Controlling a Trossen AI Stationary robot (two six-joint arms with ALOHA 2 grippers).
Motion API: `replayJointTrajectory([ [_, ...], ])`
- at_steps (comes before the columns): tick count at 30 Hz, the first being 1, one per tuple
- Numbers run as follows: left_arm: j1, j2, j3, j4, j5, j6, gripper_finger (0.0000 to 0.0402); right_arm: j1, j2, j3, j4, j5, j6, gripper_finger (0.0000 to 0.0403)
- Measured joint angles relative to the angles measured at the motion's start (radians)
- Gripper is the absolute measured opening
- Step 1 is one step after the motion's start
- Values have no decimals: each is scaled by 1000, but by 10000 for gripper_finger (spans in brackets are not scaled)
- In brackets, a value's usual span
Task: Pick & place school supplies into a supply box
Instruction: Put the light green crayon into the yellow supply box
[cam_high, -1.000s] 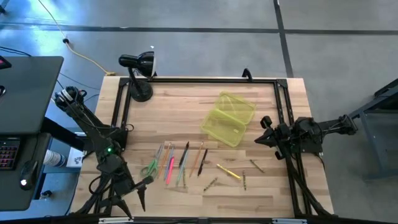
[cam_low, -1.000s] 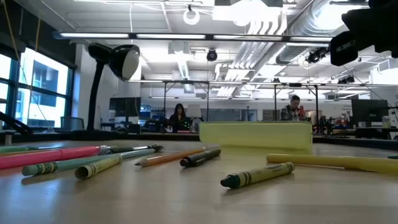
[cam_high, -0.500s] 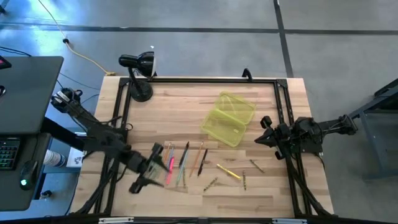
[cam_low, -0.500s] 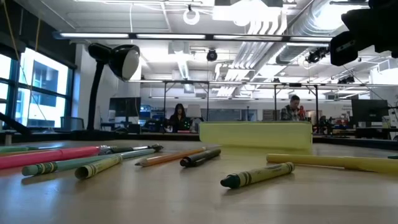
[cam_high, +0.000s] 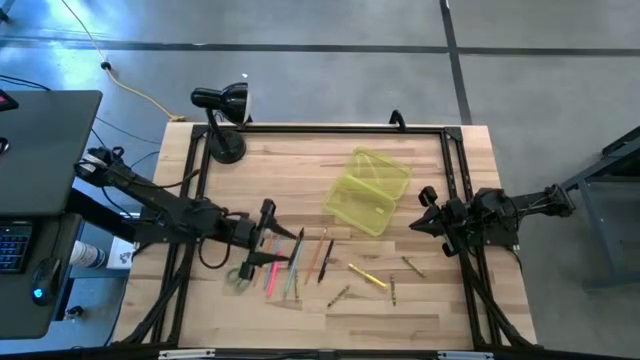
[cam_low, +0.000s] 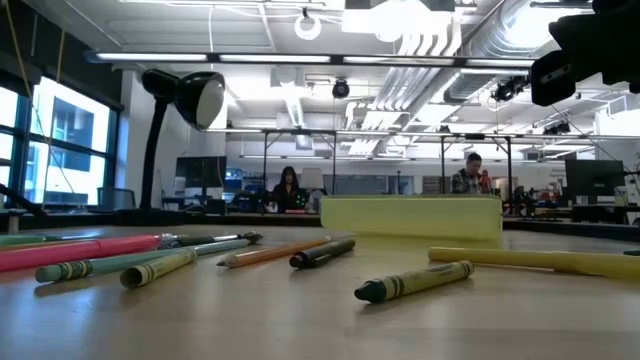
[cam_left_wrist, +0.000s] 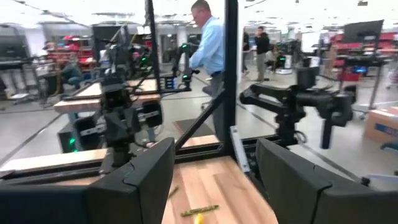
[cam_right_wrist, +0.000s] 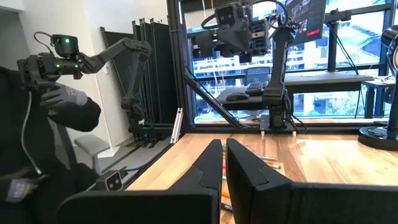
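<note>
The school supplies lie flat on the wooden table: several pens and pencils (cam_high: 295, 262), green-handled scissors (cam_high: 240, 272), a yellow pen (cam_high: 368, 276) and short bits (cam_high: 412, 265). They also show in the low view (cam_low: 250, 255). The supply box (cam_high: 368, 192), translucent yellow-green, lies open farther back; the low view shows it too (cam_low: 410, 217). My left gripper (cam_high: 272, 236) hangs open and empty above the left end of the pens, pointing toward the table's right edge; its wrist view (cam_left_wrist: 214, 162) shows the wide gap. My right gripper (cam_high: 423, 210) waits shut and empty at the right edge (cam_right_wrist: 224, 155).
A black desk lamp (cam_high: 222, 120) stands at the far left corner. A black frame (cam_high: 330, 128) runs along the table's far, left and right edges. People show in the room beyond the table.
My left gripper has swung from the table's near left corner toward the far and right side, until it is over the left end of the pens. It has turned from pointing at the near edge to pointing right. The supplies have not moved.
</note>
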Motion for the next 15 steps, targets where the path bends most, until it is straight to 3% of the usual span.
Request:
replayJointTrajectory([
  [15,16,0,0,-15,-4,-103,260,0,0,0,0,0,0,0],
])
